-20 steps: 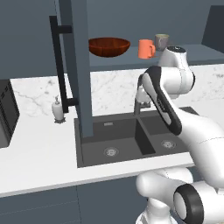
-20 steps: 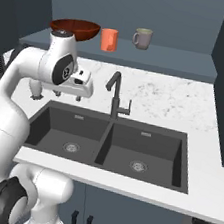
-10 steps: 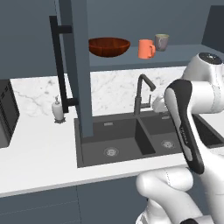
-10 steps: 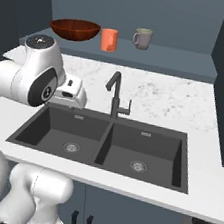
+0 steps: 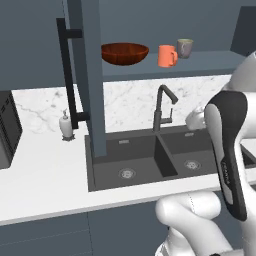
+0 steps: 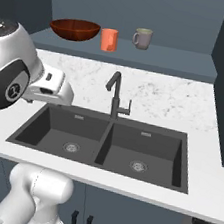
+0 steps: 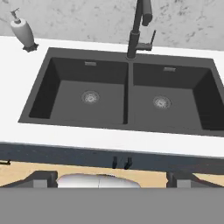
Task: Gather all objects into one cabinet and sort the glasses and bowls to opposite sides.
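Wooden bowl on cabinet shelf, well apart from fingers.

On the cabinet shelf, above and behind the sink, bowl sits left, orange cup just right of it, mug further right; tap behind the sink, soap dispenser left of it

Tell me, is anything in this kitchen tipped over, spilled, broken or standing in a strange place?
Nothing stands out. The wooden bowl, the orange mug and the grey-beige mug stand upright and apart on the cabinet shelf. The soap dispenser is upright on the counter, and the double sink looks dry.
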Motion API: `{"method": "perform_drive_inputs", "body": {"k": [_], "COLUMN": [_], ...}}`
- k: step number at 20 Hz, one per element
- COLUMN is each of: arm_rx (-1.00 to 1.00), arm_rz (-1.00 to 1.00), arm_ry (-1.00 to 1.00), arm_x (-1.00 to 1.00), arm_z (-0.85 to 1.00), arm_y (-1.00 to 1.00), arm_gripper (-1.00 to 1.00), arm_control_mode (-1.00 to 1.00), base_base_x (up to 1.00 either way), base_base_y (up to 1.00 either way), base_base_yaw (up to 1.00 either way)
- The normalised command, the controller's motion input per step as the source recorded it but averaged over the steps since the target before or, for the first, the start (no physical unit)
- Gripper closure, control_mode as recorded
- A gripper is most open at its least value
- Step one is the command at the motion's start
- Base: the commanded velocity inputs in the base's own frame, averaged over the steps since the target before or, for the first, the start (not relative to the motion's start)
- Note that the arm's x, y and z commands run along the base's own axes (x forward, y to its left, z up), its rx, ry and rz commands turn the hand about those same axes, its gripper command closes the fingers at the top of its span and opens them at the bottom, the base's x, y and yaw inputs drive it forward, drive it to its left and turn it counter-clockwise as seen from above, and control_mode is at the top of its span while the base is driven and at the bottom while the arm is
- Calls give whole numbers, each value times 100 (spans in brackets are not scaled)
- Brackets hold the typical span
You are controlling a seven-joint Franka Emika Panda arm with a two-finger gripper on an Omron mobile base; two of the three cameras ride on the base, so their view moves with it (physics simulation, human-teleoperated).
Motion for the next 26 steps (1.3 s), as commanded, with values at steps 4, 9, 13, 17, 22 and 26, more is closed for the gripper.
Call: {"method": "perform_drive_inputs", "body": {"k": [4,9,13,17,22,26], "arm_rx": [-1,0,0,0,0,0], "arm_rz": [-10,-7,-6,0,1,1], "arm_ry": [1,0,0,0,0,2], "arm_x": [-23,-63,-48,-11,0,0], "arm_z": [29,0,0,1,3,15], "arm_y": [-10,-13,0,13,2,2], "arm_gripper": [-100,-100,-100,-100,-100,-100], "arm_control_mode": [-100,-100,-100,-100,-100,-100], "base_base_x": [0,0,0,0,0,0], "base_base_y": [0,0,0,0,0,0], "base_base_yaw": [0,0,0,0,0,0]}}
